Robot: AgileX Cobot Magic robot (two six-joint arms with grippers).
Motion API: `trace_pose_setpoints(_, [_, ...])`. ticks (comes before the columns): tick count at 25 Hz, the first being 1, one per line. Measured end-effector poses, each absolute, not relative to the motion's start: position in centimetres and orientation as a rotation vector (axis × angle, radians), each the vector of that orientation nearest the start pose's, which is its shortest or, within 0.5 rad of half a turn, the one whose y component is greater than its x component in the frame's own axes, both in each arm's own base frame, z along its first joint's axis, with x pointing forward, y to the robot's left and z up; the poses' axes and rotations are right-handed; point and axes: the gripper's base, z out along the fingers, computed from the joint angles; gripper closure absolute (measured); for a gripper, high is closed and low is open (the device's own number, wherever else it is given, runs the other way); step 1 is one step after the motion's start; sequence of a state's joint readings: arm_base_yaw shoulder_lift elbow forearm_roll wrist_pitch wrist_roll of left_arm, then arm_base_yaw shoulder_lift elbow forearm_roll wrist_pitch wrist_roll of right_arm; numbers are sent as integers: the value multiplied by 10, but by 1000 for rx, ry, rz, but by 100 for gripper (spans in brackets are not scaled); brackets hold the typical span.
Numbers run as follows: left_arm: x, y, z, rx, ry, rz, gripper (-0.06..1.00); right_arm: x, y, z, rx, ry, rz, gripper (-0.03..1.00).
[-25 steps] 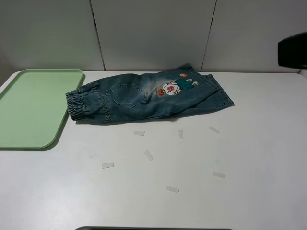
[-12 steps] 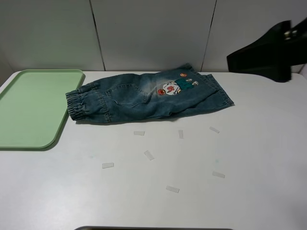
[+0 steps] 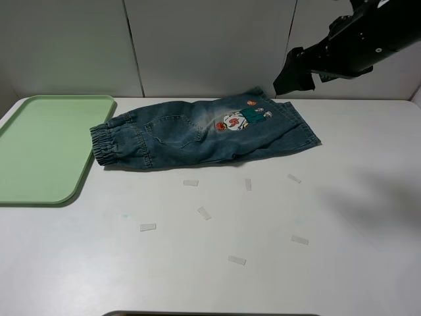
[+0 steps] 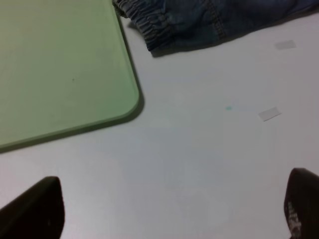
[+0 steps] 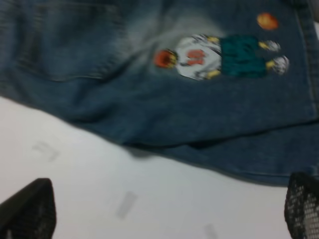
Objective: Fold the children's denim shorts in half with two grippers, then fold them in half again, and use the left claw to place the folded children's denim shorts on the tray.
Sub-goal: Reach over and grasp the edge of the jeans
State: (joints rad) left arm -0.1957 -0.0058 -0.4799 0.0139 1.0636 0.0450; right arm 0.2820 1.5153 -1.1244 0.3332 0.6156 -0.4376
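Note:
The children's denim shorts lie flat across the back of the white table, elastic waistband to the left and cartoon patch facing up. They also show in the left wrist view and the right wrist view. The pale green tray lies just left of the waistband and is empty; the left wrist view shows its corner. My right gripper hangs in the air above the shorts' right end, with its jaws wide apart and empty. My left gripper is open and empty over bare table near the tray's corner, and is out of the high view.
Several small pale tape strips lie scattered on the white table in front of the shorts. A grey panelled wall stands right behind the table. The right arm's shadow falls on the table at the right.
My right arm has swung in from the right edge of the view, leftward, to above the shorts' right end. The shorts and tray have not moved.

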Motion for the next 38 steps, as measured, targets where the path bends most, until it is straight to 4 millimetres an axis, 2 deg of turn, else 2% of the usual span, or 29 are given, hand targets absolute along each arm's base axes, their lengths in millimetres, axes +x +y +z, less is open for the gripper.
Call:
trace_pose_setpoints(4, [-3, 2, 271, 247, 2047, -77, 7, 348, 95, 267, -593, 2469, 248, 27])
trace_pose_setpoints(9, [-3, 2, 271, 247, 2047, -77, 7, 387, 73, 249, -530, 2538, 220, 27])
trace_pose_setpoints(16, [-3, 2, 271, 247, 2047, -77, 7, 430, 44, 211, -379, 2665, 319, 27])
trace_pose_setpoints(22, [-3, 2, 271, 246, 2048, -77, 7, 460, 31, 189, -311, 2689, 370, 27])
trace_pose_setpoints(25, [-3, 2, 271, 246, 2048, -77, 7, 469, 28, 183, -300, 2685, 369, 27])
trace_pose_setpoints(31, [-3, 2, 271, 246, 2048, -77, 7, 498, 15, 164, -231, 2613, 332, 27])
trace_pose_setpoints(38, [-3, 2, 271, 246, 2048, -77, 7, 519, 11, 131, -218, 2632, 350, 27])
